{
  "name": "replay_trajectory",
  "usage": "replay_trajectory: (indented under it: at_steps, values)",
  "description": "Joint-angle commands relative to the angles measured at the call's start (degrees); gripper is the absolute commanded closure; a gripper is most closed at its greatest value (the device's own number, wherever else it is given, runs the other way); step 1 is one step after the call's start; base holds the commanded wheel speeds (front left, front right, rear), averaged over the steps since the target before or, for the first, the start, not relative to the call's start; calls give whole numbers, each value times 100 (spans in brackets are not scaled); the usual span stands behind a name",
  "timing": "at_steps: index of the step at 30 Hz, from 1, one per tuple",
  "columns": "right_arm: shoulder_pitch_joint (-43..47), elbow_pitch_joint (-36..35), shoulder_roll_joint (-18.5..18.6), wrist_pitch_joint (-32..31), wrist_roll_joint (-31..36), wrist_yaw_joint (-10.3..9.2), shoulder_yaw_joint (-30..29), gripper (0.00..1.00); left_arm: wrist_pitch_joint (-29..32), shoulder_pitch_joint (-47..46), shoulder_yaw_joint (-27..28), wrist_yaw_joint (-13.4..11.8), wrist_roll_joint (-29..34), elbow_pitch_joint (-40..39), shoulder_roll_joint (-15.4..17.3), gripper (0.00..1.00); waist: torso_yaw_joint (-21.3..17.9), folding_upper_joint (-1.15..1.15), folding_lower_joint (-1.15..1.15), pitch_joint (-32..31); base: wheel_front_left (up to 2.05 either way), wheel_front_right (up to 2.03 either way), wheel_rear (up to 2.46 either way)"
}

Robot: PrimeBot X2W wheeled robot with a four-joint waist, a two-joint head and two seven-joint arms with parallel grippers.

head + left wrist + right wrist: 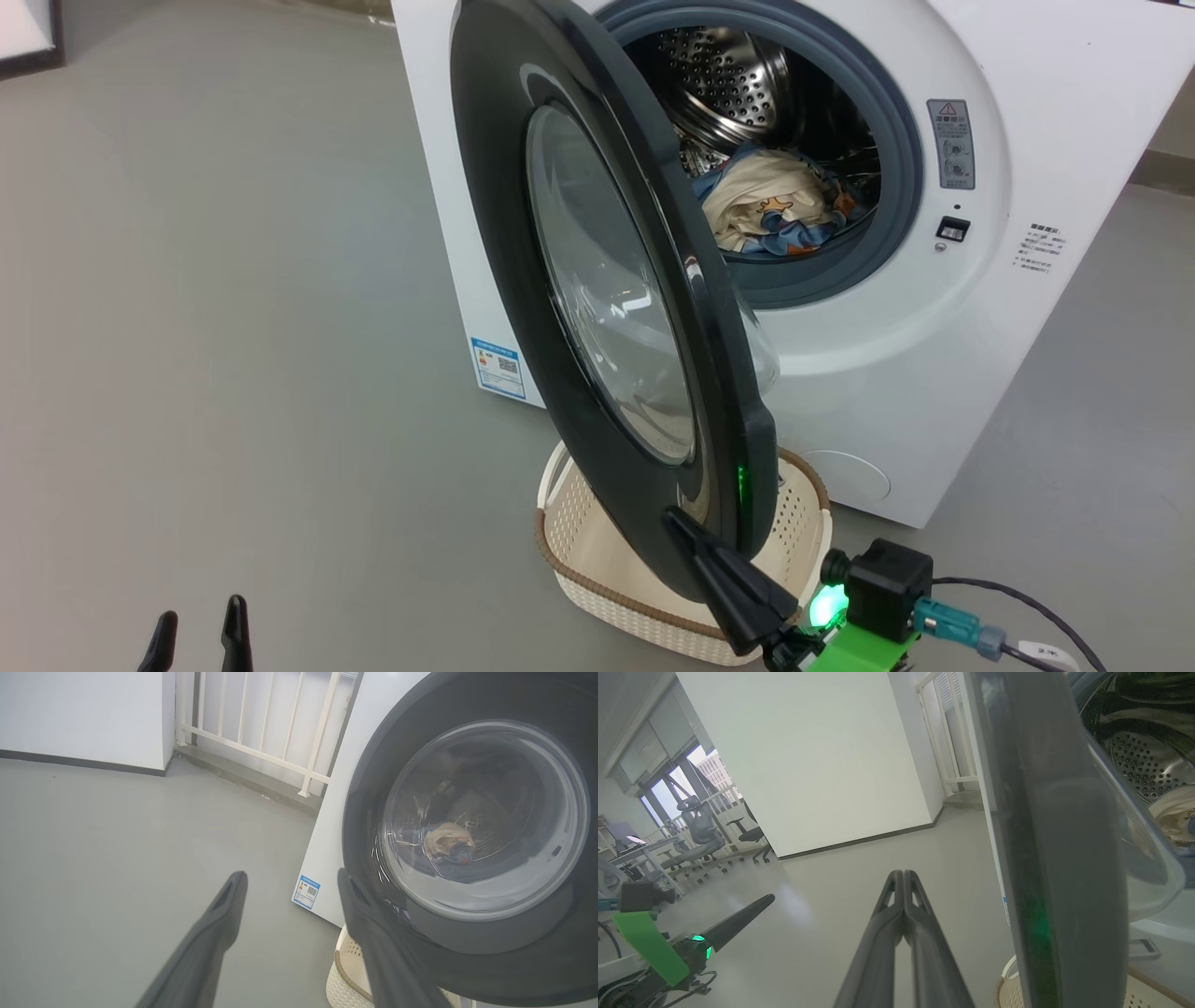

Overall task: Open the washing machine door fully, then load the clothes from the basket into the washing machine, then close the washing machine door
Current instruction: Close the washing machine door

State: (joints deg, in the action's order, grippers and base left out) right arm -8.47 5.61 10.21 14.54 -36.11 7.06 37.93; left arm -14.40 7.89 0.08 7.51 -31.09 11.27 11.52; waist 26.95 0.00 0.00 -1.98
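Observation:
The white washing machine [896, 373] stands with its black round door [495, 187] swung about halfway out, edge-on in the right wrist view [1064, 858]. Blue bear-print and cream clothes [766, 205] lie in the steel drum [1143, 765] and show through the door glass [446, 840]. Below the door sits the cream basket [579, 551], with nothing visible inside. My right gripper [674, 516] is shut and empty, its tips [903, 873] by the door's lower rim on the outer side; contact is unclear. Low at the left, my left gripper [198, 625] is open and empty, left of the door [289, 879].
Grey floor [233, 327] spreads wide to the left of the machine. A white wall [84, 714] and a white railing [261, 728] stand behind it. Office chairs [700, 826] and a desk are far off. A cable [1036, 607] trails from my right wrist.

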Motion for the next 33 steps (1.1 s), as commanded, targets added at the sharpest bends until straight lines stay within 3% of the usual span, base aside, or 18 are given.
replay_trajectory:
  at_steps: [1,17,33]
  values:
    - [-213,-90,-63,46,-54,43,12,100,-60,-292,178,-2,47,-135,51,0,14,0,0,13,0,0,0]
    - [-363,305,-158,46,12,43,-605,100,-60,-416,119,-2,55,-204,-72,0,-111,0,0,184,0,0,0]
    - [-1208,601,44,46,141,43,-1347,100,-60,-869,-171,-2,46,-344,-228,0,-199,0,0,810,0,0,0]
